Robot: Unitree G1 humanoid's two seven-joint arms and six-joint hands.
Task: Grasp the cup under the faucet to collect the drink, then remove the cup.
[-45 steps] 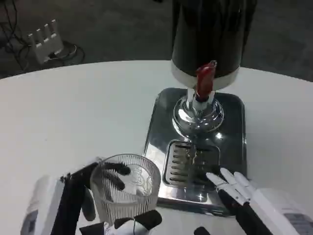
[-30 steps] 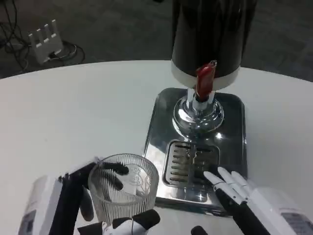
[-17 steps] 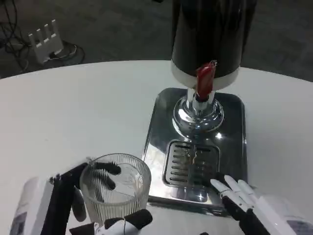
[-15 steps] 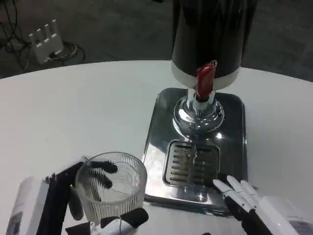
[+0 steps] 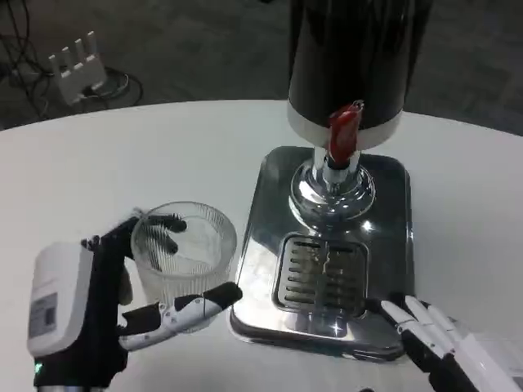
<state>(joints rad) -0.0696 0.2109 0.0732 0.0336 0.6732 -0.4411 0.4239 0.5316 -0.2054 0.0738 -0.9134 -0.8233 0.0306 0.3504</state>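
One cup (image 5: pixel 183 251), clear ribbed glass, cylindrical, on or above the white table (image 5: pixel 122 163) just left of the dispenser's tray, gripped by the left hand (image 5: pixel 122 302), fingers wrapped round its sides. One dispenser (image 5: pixel 351 57), dark drum with red faucet lever (image 5: pixel 343 135), on a shiny steel tray (image 5: pixel 384 212) with slotted drip grate (image 5: pixel 320 273). Right hand (image 5: pixel 437 343) at the tray's near right corner, fingers apart, holding nothing. White object (image 5: pixel 76 65) on the floor beyond.

A white desk (image 5: pixel 122 163) with a curved far edge carries the scene. On it stands a shiny metal drip tray (image 5: pixel 384 196), right of the desk's middle. A ribbed clear cup (image 5: pixel 184 257) is just left of the tray's near corner; whether its base touches the desk cannot be told.
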